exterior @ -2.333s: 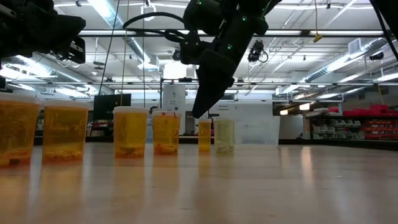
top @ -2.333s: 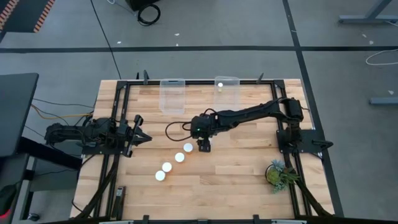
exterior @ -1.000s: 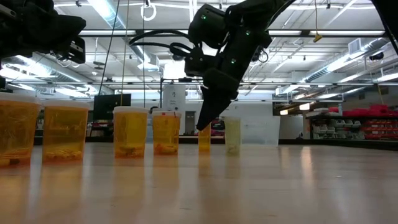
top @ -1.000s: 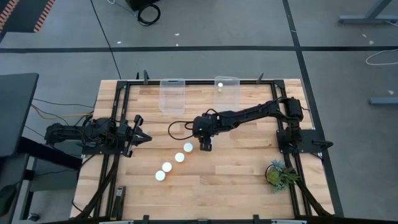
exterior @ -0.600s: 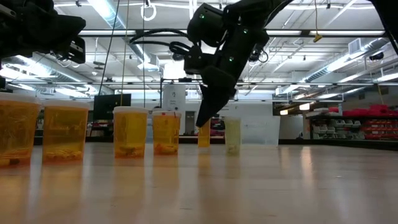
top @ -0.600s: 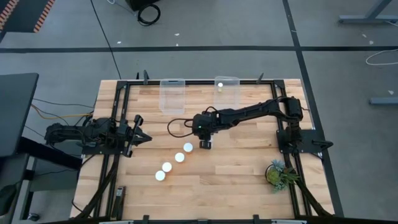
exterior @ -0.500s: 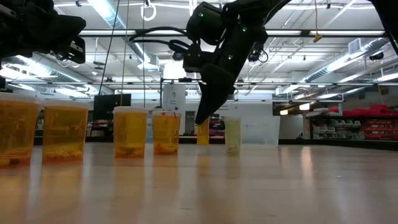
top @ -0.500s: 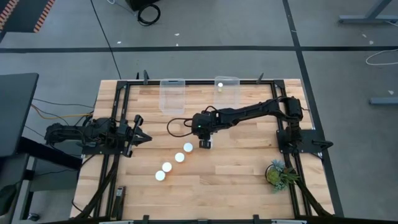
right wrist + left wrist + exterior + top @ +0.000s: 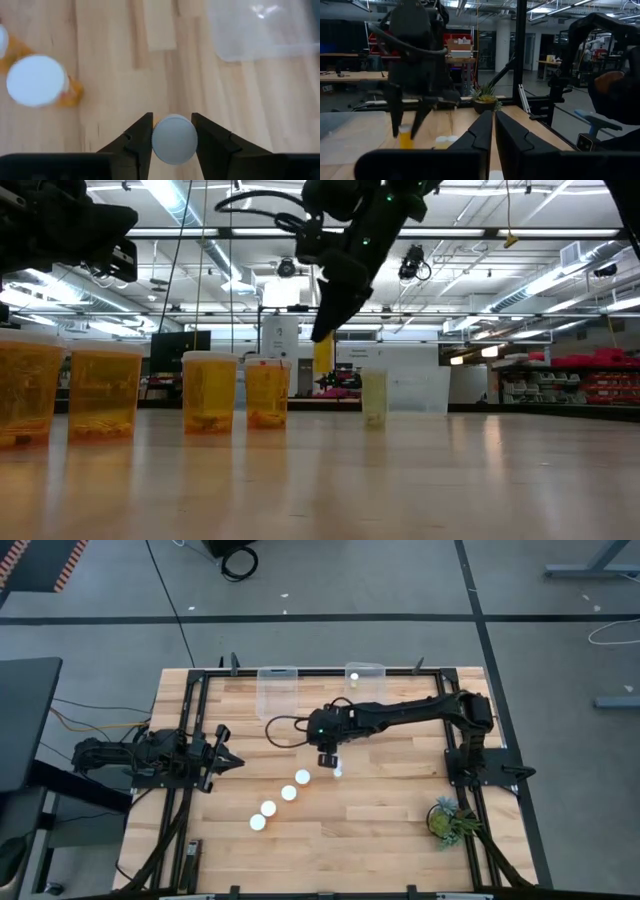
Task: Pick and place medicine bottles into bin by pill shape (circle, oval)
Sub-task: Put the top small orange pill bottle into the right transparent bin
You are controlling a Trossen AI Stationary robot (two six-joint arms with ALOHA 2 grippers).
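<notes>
**Bottle lifted off the surface**

Since the earlier frames, right end effector (image 9: 326,759) has risen and shifted toward upper centre of the high view, carrying a small amber bottle (image 9: 323,354) clear of the surface (image 9: 380,820). Fingers (image 9: 139,137) clamp its white cap on both sides. Low view: bottle hangs above the row of standing bottles (image 9: 211,393). Four white caps (image 9: 279,800) lie in a diagonal, lower centre. Two clear bins (image 9: 277,693) at top edge. Left end effector (image 9: 226,761) parked at left, fingers pressed together.

A bottle (image 9: 323,352) hangs above the table (image 9: 400,480), bins (image 9: 278,692) behind.
</notes>
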